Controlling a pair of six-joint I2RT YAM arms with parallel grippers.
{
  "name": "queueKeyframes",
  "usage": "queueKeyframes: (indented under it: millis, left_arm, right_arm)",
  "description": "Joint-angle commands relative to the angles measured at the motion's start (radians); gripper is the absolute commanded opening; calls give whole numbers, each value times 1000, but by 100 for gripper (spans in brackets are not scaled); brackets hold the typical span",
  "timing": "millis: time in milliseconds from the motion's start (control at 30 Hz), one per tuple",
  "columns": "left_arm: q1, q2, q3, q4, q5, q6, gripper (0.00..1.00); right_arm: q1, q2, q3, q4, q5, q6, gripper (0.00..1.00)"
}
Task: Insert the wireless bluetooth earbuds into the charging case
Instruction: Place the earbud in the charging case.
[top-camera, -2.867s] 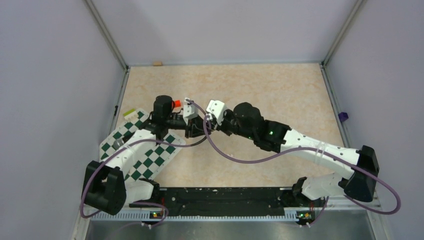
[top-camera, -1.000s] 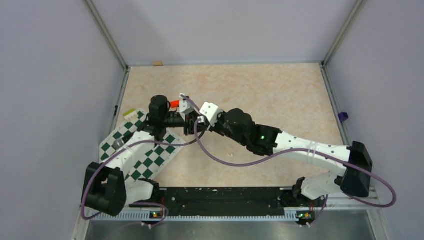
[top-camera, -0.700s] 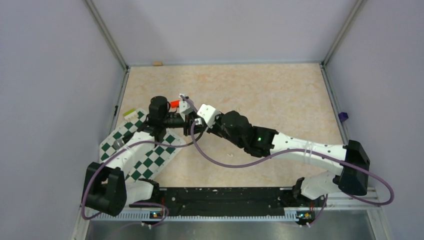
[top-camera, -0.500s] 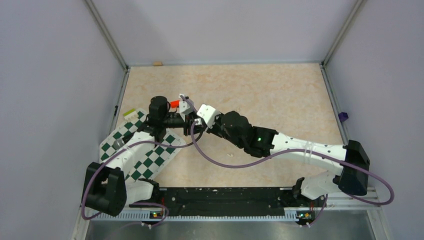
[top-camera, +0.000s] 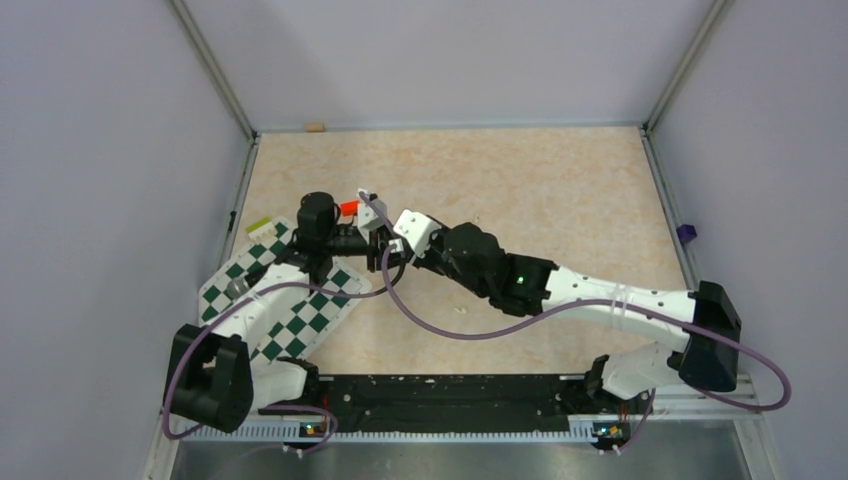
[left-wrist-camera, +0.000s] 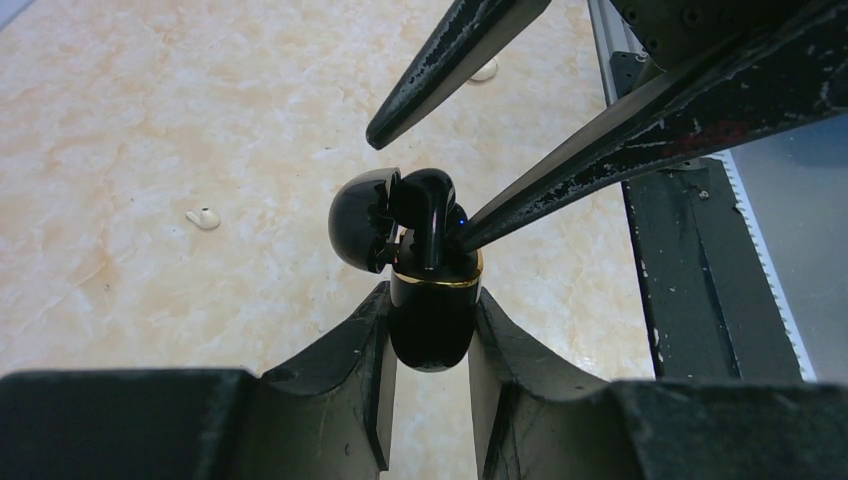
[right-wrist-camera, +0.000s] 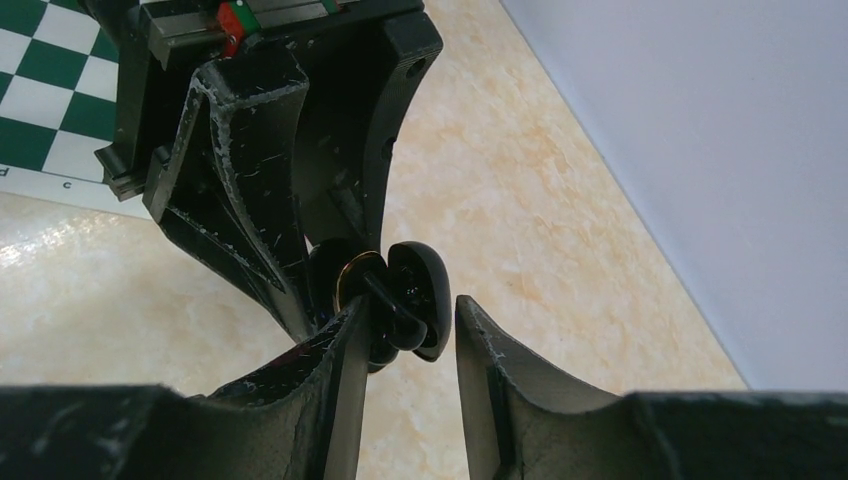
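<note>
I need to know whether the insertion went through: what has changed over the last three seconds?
The right arm swung left, bringing the right pincer up against the left pincer, then held almost still. In the last second its fingers parted, letting go of the earbud, which now stands in the open charging case. Unchanged: the left pincer stays clamped on the case, barely shifted; the chequered mat has not moved.
</note>
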Motion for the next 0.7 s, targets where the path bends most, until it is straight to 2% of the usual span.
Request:
queueKeyframes:
  millis: [0,233,400,667]
  left_arm:
    - [7,-23,-15,132,57,-59,0]
    - [17,-27,-36,233,96,-147,0]
    - [28,-31,-68,397,104,-287,0]
    - [37,-40,-71,448,115,-348,0]
  right_arm:
    - [26,-39,62,-14,-50,-18,37]
    - [-13,-68,101,-75,-135,5,37]
    - [-36,-73,139,-126,-217,29,36]
    - [-98,-84,283,-263,-361,79,45]
